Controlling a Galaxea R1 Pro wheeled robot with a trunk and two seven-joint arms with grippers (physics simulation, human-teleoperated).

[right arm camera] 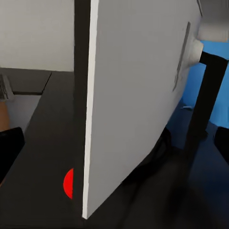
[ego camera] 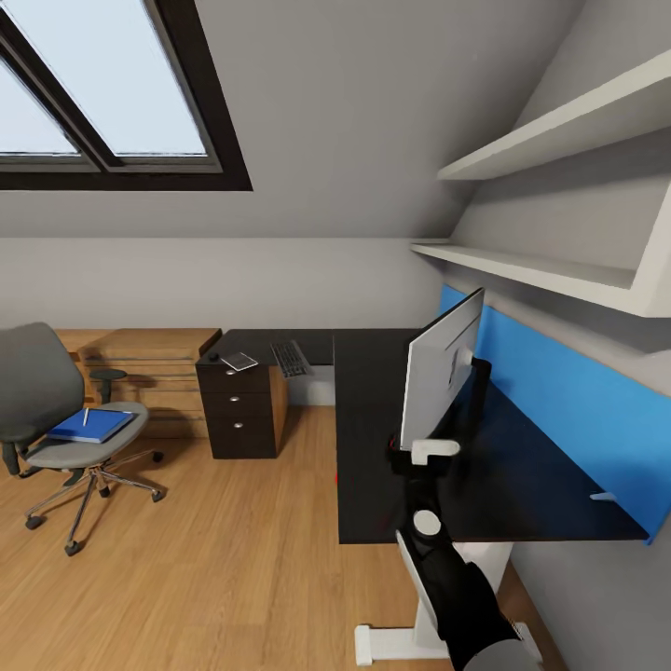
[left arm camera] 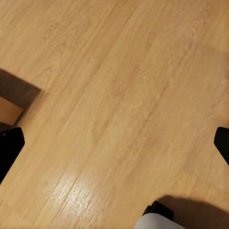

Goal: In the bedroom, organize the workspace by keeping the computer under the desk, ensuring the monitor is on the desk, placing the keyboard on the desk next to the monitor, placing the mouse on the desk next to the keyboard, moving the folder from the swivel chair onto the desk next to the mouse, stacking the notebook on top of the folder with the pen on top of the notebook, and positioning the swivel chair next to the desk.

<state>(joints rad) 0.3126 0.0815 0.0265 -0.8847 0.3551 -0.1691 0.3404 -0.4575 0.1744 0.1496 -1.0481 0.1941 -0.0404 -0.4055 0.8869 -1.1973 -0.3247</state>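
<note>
Standing on the black surface (ego camera: 373,447) with its grey back turned toward the blue panel, the monitor (ego camera: 443,368) lay directly ahead of the right claw (ego camera: 424,454), its long axis running away from the robot along the surface. The right wrist view looked edge-on at the near end of the screen, with a red dot (right arm camera: 68,183) low at its corner. The dark fingertips (right arm camera: 9,145) at that picture's edges sat wide apart, so the right claw seemed open and holding nothing. The left claw (left arm camera: 114,143) hung parted and empty over the wood floor (left arm camera: 119,86). The right arm was clearly the nearer one.
</note>
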